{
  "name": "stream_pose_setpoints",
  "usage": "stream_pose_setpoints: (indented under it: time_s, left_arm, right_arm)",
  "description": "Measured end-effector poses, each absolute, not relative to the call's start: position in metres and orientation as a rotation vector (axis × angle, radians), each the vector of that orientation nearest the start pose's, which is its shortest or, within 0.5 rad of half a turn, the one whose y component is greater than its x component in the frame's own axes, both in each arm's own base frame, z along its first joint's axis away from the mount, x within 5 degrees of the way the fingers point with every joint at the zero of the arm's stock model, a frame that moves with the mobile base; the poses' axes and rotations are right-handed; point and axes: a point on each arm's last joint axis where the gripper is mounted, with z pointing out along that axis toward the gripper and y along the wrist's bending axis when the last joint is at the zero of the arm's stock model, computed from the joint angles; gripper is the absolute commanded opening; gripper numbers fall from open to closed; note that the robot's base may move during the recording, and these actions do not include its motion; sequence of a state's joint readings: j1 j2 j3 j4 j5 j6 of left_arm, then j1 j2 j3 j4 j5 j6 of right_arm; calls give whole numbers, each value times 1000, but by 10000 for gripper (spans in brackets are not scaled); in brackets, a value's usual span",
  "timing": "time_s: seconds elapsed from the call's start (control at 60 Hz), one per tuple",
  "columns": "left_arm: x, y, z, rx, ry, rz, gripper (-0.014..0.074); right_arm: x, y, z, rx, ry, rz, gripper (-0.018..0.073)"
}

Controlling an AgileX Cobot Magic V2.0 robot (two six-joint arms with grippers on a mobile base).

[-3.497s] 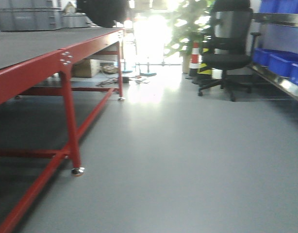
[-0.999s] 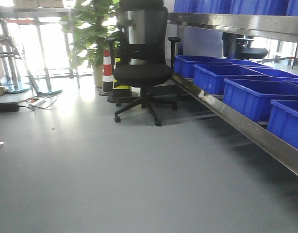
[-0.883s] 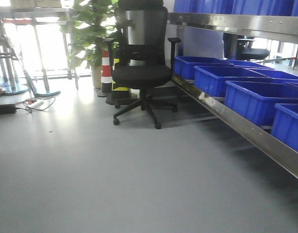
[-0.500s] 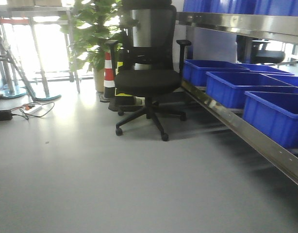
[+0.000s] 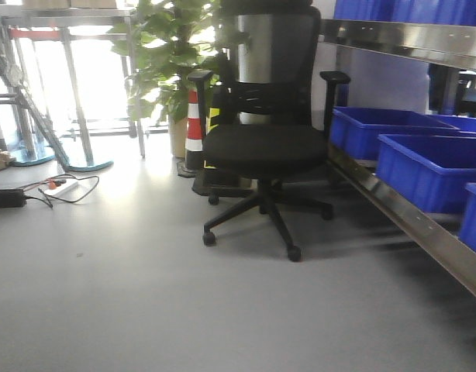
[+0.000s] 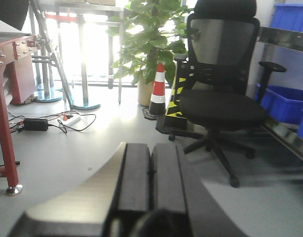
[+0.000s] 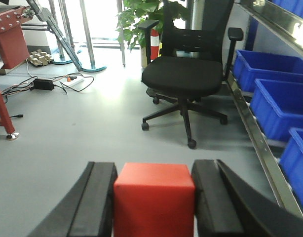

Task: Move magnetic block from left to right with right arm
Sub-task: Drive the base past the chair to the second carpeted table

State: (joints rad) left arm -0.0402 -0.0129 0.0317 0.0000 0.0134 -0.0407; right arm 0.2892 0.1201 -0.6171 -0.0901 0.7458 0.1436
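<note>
In the right wrist view the magnetic block (image 7: 154, 200), a plain red cube, fills the gap between the two black pads of my right gripper (image 7: 154, 170), which is shut on its left and right faces and holds it above the grey floor. My left gripper (image 6: 150, 150) shows in the left wrist view with its two black pads pressed together and nothing between them. Neither gripper nor the block shows in the front-facing view.
A black office chair (image 5: 267, 147) stands just ahead on the grey floor, a potted plant (image 5: 172, 58) and a striped cone (image 5: 194, 128) behind it. Blue bins (image 5: 428, 167) sit on a steel shelf at right. Cables (image 5: 48, 188) lie at left. A red table leg (image 6: 4, 123) is at left.
The front-facing view has swung from the red table to the chair and shelf. Over the last second the chair has grown larger and shifted right in the frame.
</note>
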Motion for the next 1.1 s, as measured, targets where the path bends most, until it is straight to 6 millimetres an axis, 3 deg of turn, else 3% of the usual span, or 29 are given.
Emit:
stream_pose_setpoints:
  time_s: [1.099]
  left_arm:
    - [57, -2, 202, 0, 1516, -65, -116]
  right_arm:
    - [12, -2, 337, -139, 1729, 217, 140]
